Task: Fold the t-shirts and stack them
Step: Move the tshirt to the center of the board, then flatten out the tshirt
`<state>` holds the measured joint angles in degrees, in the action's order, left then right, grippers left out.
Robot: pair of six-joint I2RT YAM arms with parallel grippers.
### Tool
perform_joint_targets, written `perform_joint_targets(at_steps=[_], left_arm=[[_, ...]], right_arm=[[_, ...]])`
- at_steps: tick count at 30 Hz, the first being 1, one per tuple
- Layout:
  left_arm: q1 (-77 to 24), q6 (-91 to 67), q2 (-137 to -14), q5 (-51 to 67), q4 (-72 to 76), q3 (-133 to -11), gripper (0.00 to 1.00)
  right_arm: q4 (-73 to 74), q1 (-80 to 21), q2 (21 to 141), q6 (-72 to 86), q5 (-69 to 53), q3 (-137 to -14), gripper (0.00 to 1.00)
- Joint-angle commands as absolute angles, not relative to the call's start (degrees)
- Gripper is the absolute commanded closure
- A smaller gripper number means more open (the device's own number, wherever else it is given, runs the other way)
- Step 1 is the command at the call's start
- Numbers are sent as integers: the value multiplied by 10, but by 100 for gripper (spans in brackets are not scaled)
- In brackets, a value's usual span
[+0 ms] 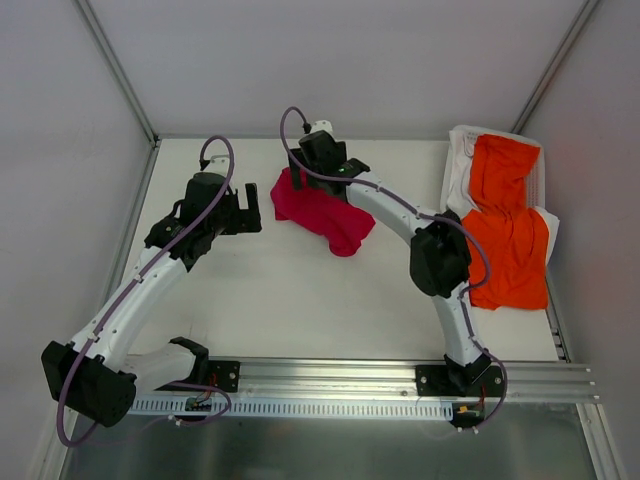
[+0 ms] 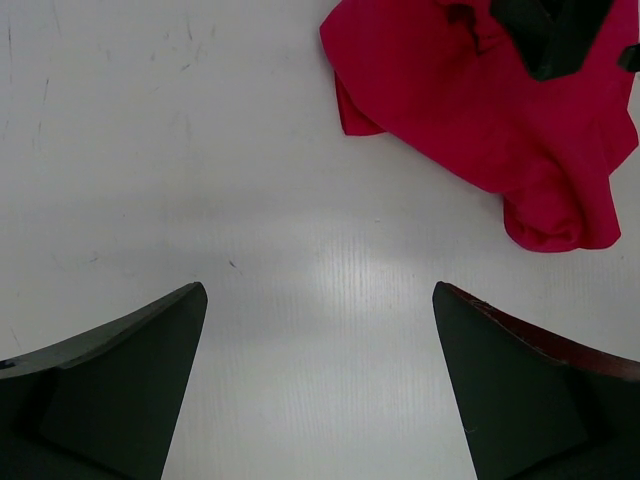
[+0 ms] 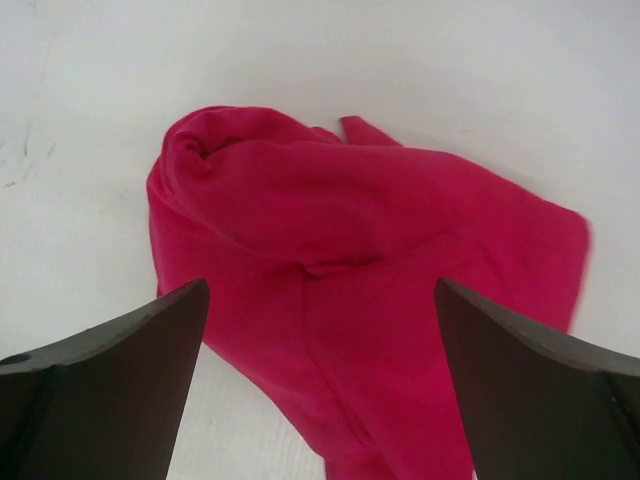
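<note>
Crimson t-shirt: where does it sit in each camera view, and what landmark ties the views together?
Top external: the crimson t-shirt lies crumpled near the middle of the picture, a little toward the far side.
Left wrist: it is in the upper right corner.
Right wrist: it fills the centre and lower middle.
Shared landmark: the white table surrounding the shirt in all three views.

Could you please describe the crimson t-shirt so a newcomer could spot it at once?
On the white table, look mid-way along the far side. The crimson t-shirt lies there in a crumpled heap, unlike the orange t-shirt spread at the right edge.
</note>
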<state>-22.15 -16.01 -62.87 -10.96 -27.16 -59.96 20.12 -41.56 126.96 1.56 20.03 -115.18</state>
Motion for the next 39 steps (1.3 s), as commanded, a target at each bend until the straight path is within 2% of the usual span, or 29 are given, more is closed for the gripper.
perform_joint_targets(at_steps=[1,5,10,17,23,29,39], left_arm=[[-225,-149,-623,-105,-254,-603,1],[-225,-149,-617,-105,-254,-600,1],[-225,-151,-614,-98,-254,-599,1],[-225,-150,-615,-105,-253,-599,1],[-224,-149,-629,-102,-254,-603,1],[-224,-149,-636,-101,-253,-606,1],[-225,-146,-635,-110,-254,-602,1]], right_arm=[[194,-410,1173,-16,270,-1109,1],[189,-383,1123,-10,313,-1039,1],[178,-308,1141,33,217,-995,1],[152,-273,1189,40,145,-997,3],[161,-290,1210,59,91,-1029,6],[173,-335,1214,35,103,-1055,6],[171,-332,1248,35,109,-1042,6]])
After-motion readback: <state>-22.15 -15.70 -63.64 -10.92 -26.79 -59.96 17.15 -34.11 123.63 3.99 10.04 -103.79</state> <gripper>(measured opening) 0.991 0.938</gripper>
